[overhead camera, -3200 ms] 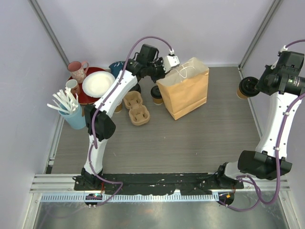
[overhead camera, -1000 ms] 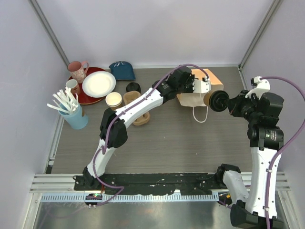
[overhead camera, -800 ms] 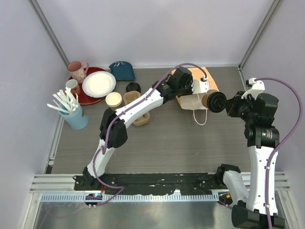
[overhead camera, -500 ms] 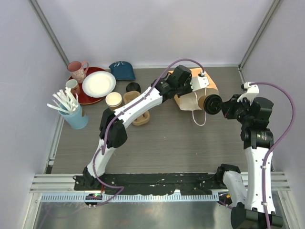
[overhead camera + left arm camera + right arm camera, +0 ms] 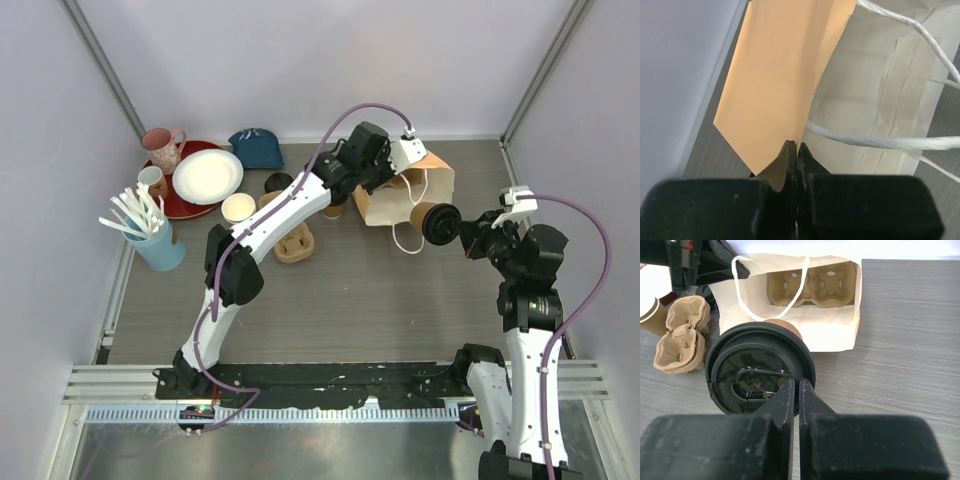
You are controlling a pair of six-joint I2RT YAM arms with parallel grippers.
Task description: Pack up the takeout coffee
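A takeout coffee (image 5: 432,221), a tan cup with a black lid (image 5: 760,369), hangs sideways in my right gripper (image 5: 450,227), which is shut on the lid's rim (image 5: 799,386). It is just in front of the mouth of the brown paper bag (image 5: 408,192), which lies on its side. A cardboard cup carrier (image 5: 812,284) sits inside the bag (image 5: 795,322). My left gripper (image 5: 378,188) is shut on the bag's side edge (image 5: 796,145) and holds it. A second tan cup (image 5: 336,208) shows partly under the left arm.
A loose cardboard carrier (image 5: 292,238) and a lidless tan cup (image 5: 238,208) are left of the bag. A round black lid-like thing (image 5: 279,182), a red tray (image 5: 176,205) with a white plate and a pink mug (image 5: 162,148), and a blue cup of white cutlery (image 5: 155,240) stand at the far left.
The bag, upright 3.2 s ago, now lies on its side and has been tipped over by my left gripper. My right gripper has carried the cup left and nearer, to the bag's mouth.
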